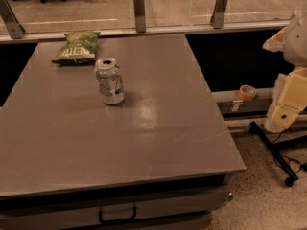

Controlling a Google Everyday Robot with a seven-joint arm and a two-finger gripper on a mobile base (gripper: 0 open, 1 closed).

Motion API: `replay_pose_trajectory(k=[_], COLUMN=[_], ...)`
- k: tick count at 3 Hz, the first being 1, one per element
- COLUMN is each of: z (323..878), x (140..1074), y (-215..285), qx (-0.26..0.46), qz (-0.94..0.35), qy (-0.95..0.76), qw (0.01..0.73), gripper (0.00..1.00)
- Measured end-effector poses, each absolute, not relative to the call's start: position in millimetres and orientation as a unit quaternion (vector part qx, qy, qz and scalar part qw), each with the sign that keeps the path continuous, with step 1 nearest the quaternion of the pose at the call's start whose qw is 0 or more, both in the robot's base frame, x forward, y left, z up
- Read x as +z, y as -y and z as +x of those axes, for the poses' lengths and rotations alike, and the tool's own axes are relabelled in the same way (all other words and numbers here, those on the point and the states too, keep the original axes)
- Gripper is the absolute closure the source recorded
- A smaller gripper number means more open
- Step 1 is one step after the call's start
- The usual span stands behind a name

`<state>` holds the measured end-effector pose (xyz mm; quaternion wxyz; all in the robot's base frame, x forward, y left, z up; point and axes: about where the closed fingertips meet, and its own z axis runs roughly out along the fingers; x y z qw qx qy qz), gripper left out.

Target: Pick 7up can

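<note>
The 7up can [109, 81] stands upright on the grey table [144, 138], left of the middle and toward the far side. It is silver with a whitish-green label, a small red mark and a shiny pull-tab top. My gripper [279, 119] is at the right edge of the view, beyond the table's right side, hanging down on its cream-coloured arm. It is well apart from the can and holds nothing that I can see.
A flat green chip bag [76, 47] lies at the table's far left, behind the can. A glass railing with metal posts [139, 9] runs along the far edge. A tape roll [247, 92] and a black wheeled stand [273, 152] are to the right of the table.
</note>
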<state>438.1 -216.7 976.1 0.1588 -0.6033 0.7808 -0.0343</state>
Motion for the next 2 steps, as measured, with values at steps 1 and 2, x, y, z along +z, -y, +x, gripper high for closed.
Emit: replay_pose_trajectory(k=[1, 2], z=[438.1, 439.1], x=[976.1, 978.0], y=[216.6, 213.5], qx=[-0.034, -0.018], qz=[-0.603, -0.601], qy=[-0.781, -0.780], qw=[0.159, 0.173], gripper=[0.00, 0.00])
